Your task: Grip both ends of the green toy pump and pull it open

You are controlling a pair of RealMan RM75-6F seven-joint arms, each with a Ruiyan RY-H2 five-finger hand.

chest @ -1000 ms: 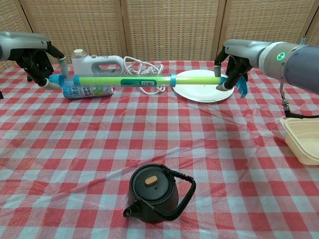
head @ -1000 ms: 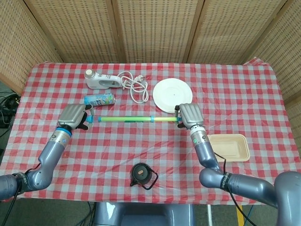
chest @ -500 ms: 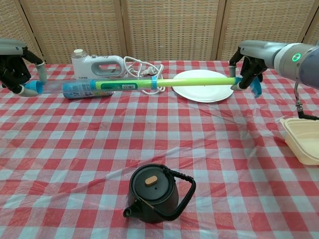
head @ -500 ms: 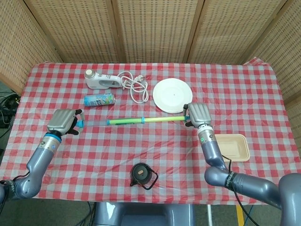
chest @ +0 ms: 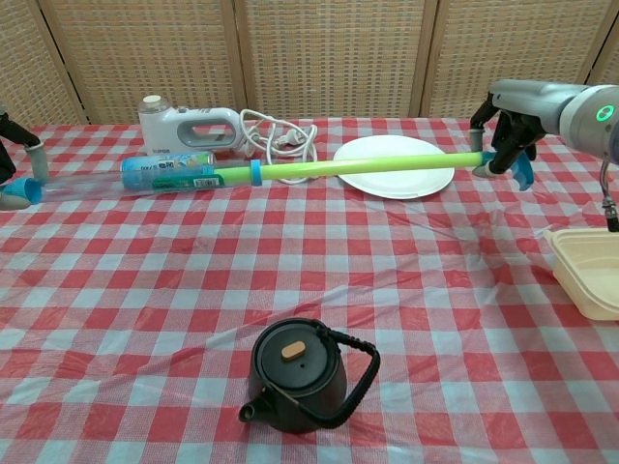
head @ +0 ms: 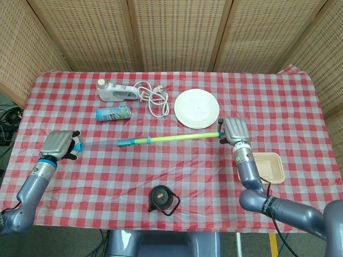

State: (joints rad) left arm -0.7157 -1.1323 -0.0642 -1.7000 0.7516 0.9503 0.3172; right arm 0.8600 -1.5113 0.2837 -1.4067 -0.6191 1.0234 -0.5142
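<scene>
Head view: left hand point(head: 58, 144) and right hand point(head: 234, 130) grip the stretched green toy pump's point(head: 177, 137) ends.

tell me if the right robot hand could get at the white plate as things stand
Probably not right now: the right robot hand grips the green toy pump, though the white plate lies close beside it, uncovered.
</scene>
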